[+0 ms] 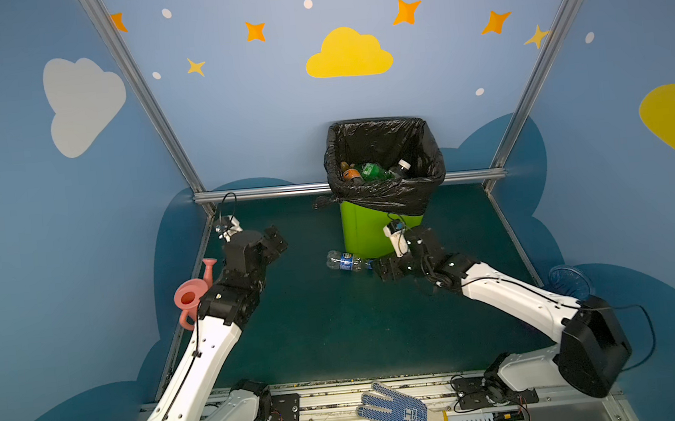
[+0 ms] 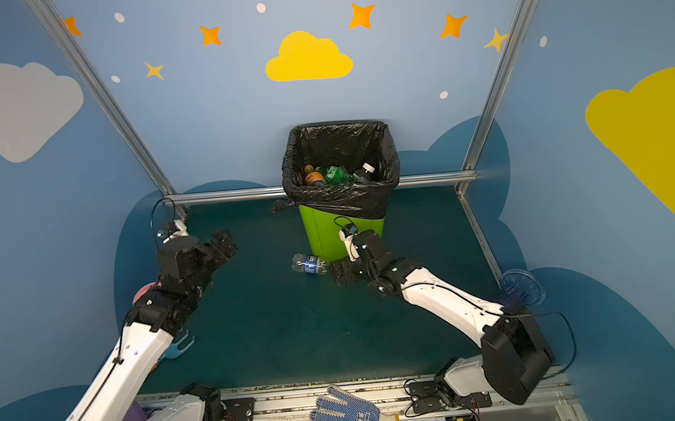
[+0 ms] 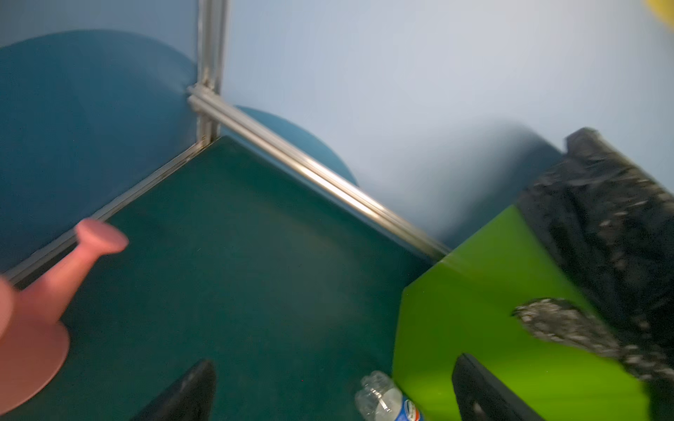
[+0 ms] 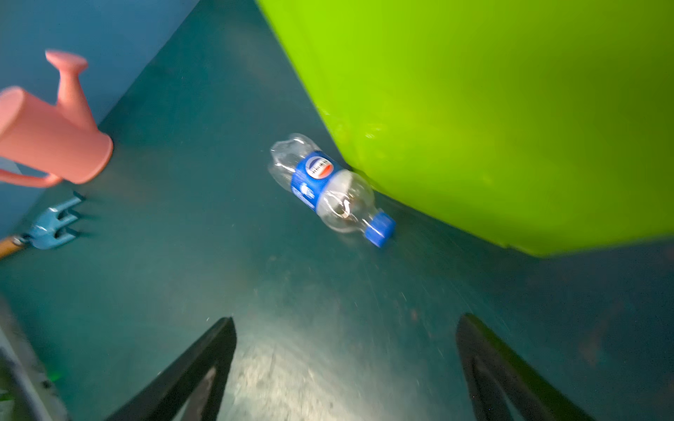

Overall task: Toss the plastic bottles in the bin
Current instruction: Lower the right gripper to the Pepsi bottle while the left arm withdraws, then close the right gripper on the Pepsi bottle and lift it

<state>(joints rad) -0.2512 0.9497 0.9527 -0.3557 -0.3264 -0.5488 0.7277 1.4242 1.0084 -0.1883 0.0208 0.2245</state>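
The right fingers (image 4: 215,346) stand wide apart and empty, low over the counter (image 4: 219,277). Just ahead of them a clear bottle (image 4: 328,186) with a blue label lies on its side, its blue cap toward them and only bare counter between. The green bin (image 4: 510,109) stands hard against the bottle's far side, crowding that flank. More bottles (image 1: 372,172) lie inside the bin's black bag (image 1: 389,198).

The left fingers (image 3: 186,393) are also wide and empty. The bin's wall and the same bottle's base end lie ahead of them. A pink watering can (image 4: 54,142) and a blue garden fork (image 4: 54,226) sit well off to the side, by the wall. A dotted glove (image 1: 391,415) lies far behind both pairs of fingers. A clear ribbed vase (image 1: 569,281) stands well off to the right, by the wall.
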